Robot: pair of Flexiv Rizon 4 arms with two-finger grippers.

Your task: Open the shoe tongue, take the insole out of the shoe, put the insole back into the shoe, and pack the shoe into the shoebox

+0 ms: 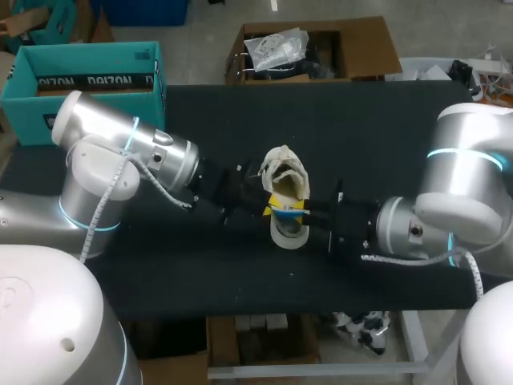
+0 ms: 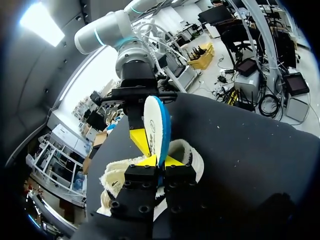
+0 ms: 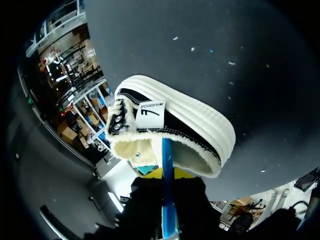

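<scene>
Two end effectors pinching one insole, one shoe

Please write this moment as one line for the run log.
insole: on edge over shoe | left gripper: shut on insole | right gripper: shut on insole | shoebox: far left, apart

black low canvas shoe: cream ribbed sole, cream fleece lining, white tag with black mark | white flat foam insole: bright blue edge | left gripper, right gripper: yellow tips, black bodies | teal cardboard shoebox: black band | black tabletop: pale specks
</scene>
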